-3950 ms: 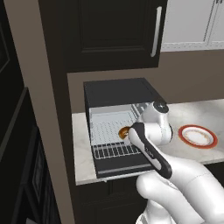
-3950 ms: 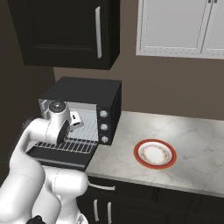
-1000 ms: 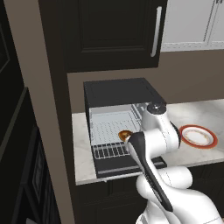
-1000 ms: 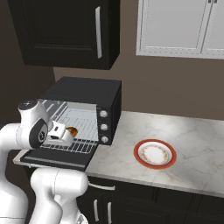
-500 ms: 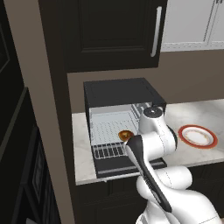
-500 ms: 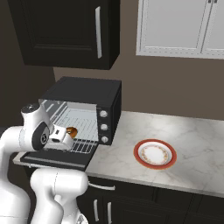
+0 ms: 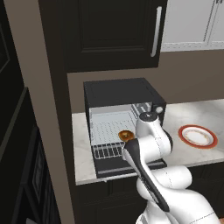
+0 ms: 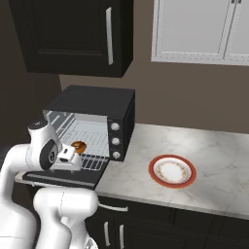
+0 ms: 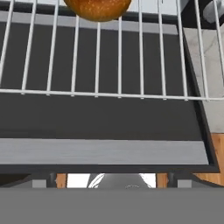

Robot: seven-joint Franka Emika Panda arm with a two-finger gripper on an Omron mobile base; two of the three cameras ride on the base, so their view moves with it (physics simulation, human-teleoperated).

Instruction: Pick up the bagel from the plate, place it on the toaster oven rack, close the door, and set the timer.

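Note:
The golden-brown bagel (image 7: 126, 135) (image 8: 79, 146) (image 9: 97, 8) lies on the toaster oven rack (image 7: 107, 131) (image 8: 95, 141) (image 9: 109, 57), near its front right part, with the rack pulled partly out. The door (image 8: 53, 178) (image 9: 105, 122) hangs open flat under the rack, its silver handle bar (image 9: 105, 151) at the front. My gripper (image 8: 76, 164) hovers above the door's front part, just in front of the bagel, pointing down, open and holding nothing. The plate (image 7: 197, 136) (image 8: 172, 171) sits bare on the counter to the right.
The black toaster oven (image 7: 120, 89) (image 8: 97, 99) stands at the counter's left end with three knobs (image 8: 115, 141) down its right panel. Dark cabinets (image 7: 109, 30) hang above it, and a dark wall (image 7: 39, 109) stands at its left. Marble counter (image 8: 214, 151) stretches right.
The hand has drawn back a little from the rack toward the door's front edge and sunk slightly. The bagel stays where it lay on the rack, and the jaws stay wide.

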